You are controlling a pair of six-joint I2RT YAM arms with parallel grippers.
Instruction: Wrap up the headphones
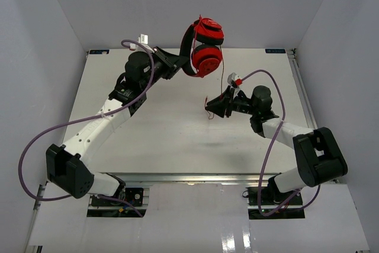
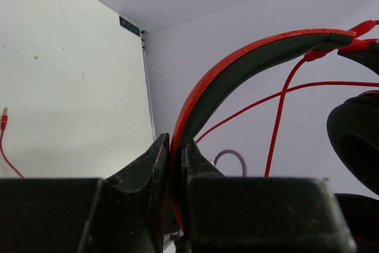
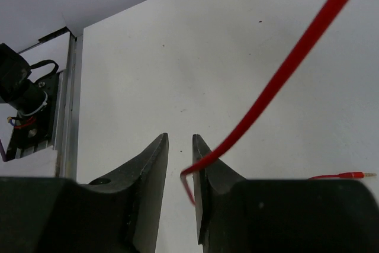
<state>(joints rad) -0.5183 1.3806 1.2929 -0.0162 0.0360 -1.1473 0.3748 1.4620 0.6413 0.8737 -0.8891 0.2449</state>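
Above the white table (image 1: 177,140), our left gripper (image 2: 176,164) clamps the headphones (image 1: 204,48) by the headband (image 2: 237,69); our right gripper (image 3: 180,164) has its fingers (image 3: 148,170) slightly apart, with the cord (image 3: 284,69) between them.

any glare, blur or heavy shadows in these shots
Top view: even light, faint shadow on the table, glare on the near front panel. Left wrist view: left gripper nearly black, headphones sharp. Right wrist view: cord blurs toward the lens.
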